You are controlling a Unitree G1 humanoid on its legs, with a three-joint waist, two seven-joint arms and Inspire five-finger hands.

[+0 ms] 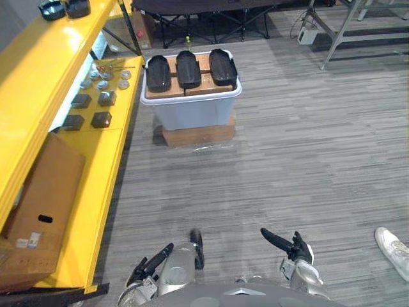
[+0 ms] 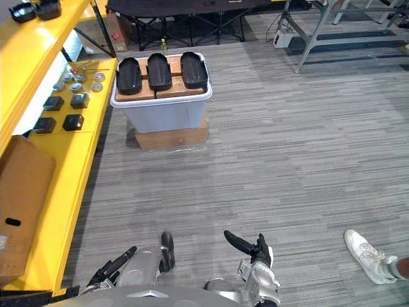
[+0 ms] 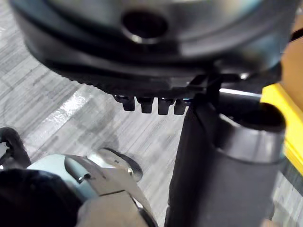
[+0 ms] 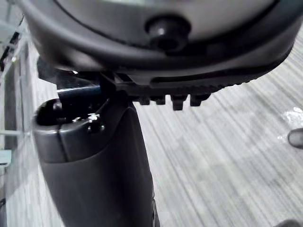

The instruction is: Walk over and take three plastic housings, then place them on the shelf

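Three black plastic housings [image 1: 158, 72] [image 1: 188, 68] [image 1: 222, 66] lie side by side on cardboard boxes on top of a pale tub [image 1: 192, 110], several steps ahead on the floor. The yellow shelf [image 1: 96, 185] runs along the left. My left hand [image 1: 152, 261] hangs low at the bottom, its fingers straight and holding nothing. To the right of it my right hand [image 1: 289, 246] is also low, fingers straight and empty. Both hands are far from the housings. In the wrist views, the left thumb [image 3: 222, 165] and right thumb [image 4: 94, 165] stand out over bare floor.
The tub rests on a cardboard box [image 1: 197, 135]. Small grey and black parts [image 1: 102, 98] and a cardboard box [image 1: 38, 211] sit on the lower shelf; two black items [image 1: 64, 9] on the upper one. A person's white shoe [image 1: 393, 251] is at the right. A metal frame [image 1: 348, 29] stands behind.
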